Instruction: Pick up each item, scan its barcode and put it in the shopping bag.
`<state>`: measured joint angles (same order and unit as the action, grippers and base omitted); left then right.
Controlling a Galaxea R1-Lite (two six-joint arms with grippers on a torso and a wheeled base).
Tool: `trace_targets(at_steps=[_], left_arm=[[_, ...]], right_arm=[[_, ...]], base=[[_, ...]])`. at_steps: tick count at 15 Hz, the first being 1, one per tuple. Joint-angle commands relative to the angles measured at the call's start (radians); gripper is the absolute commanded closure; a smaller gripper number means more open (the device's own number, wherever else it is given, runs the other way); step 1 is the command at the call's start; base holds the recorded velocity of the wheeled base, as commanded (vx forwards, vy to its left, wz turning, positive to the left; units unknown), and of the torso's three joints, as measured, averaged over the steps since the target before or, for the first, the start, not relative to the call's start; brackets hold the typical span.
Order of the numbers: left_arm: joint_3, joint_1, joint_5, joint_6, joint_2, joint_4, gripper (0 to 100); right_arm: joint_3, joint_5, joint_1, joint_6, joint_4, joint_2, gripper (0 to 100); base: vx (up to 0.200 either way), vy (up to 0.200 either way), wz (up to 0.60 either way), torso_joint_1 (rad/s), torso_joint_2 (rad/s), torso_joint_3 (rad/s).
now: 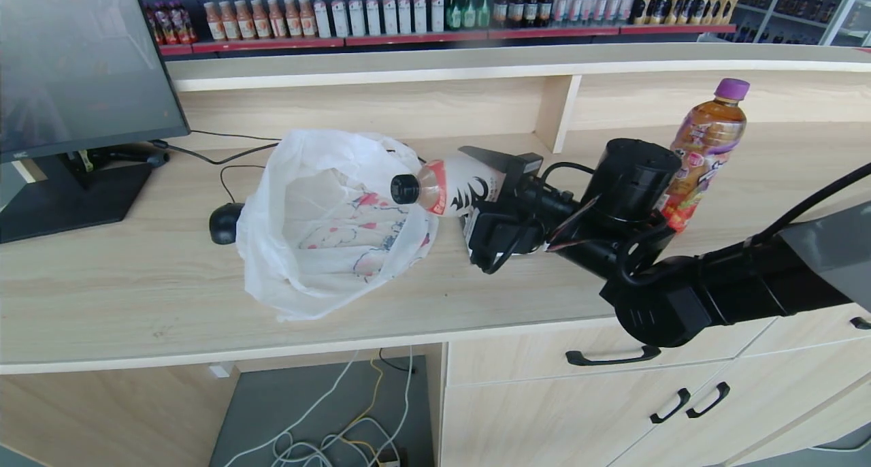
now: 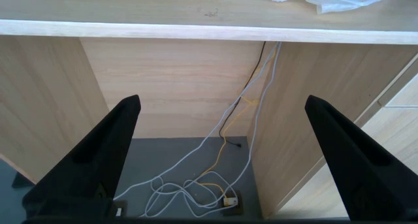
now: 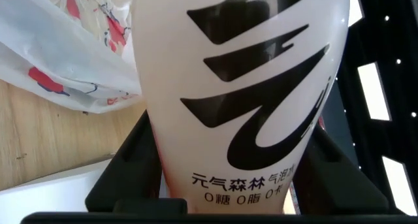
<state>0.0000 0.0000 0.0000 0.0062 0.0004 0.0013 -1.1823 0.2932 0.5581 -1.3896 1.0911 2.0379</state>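
Well, near the middle of the head view the right gripper (image 1: 486, 198) has its fingers clenched around a white bottle (image 1: 449, 184) printed with bold black strokes. The bottle lies on its side above the tabletop (image 1: 122, 283), and its black cap (image 1: 404, 188) points toward the left of the frame. The cap overlaps the right rim of the shopping bag (image 1: 272, 249); how high it hangs over that rim I cannot tell. The bag is thin white plastic with red prints, slumped open on the tabletop at centre left, its mouth turned up and toward the front. From the right wrist camera, the bottle (image 3: 241, 106) sits snug between two dark fingers (image 3: 130, 159), with a fold of the bag (image 3: 65, 61) just beyond it. A second bottle (image 1: 704, 140) of amber drink with a purple cap stands upright at the upper right of the head view, behind the right arm. A black mouse (image 1: 223, 223) rests just beside the bag's left side, and a dark monitor (image 1: 81, 58) fills the upper left corner. The left gripper (image 2: 222, 103) is held out in front of the counter, its fingers (image 2: 98, 159) spread wide and grasping nothing, facing loose cables (image 2: 196, 185) on the floor.
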Motion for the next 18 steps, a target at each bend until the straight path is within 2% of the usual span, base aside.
trace_targets(at_steps=[1, 6, 18], left_arm=[[0.0, 0.0, 0.0, 0.0, 0.0, 0.0, 0], [0.0, 0.0, 0.0, 0.0, 0.0, 0.0, 0], [0.0, 0.0, 0.0, 0.0, 0.0, 0.0, 0]], right_arm=[[-0.003, 0.014, -0.01, 0.0, 0.001, 0.019, 100], [-0.03, 0.066, -0.03, 0.0, 0.0, 0.048, 100], [-0.048, 0.069, -0.03, 0.006, 0.003, 0.062, 100]], base=[[0.0, 0.0, 0.0, 0.0, 0.0, 0.0], [0.0, 0.0, 0.0, 0.0, 0.0, 0.0], [0.0, 0.0, 0.0, 0.0, 0.0, 0.0]])
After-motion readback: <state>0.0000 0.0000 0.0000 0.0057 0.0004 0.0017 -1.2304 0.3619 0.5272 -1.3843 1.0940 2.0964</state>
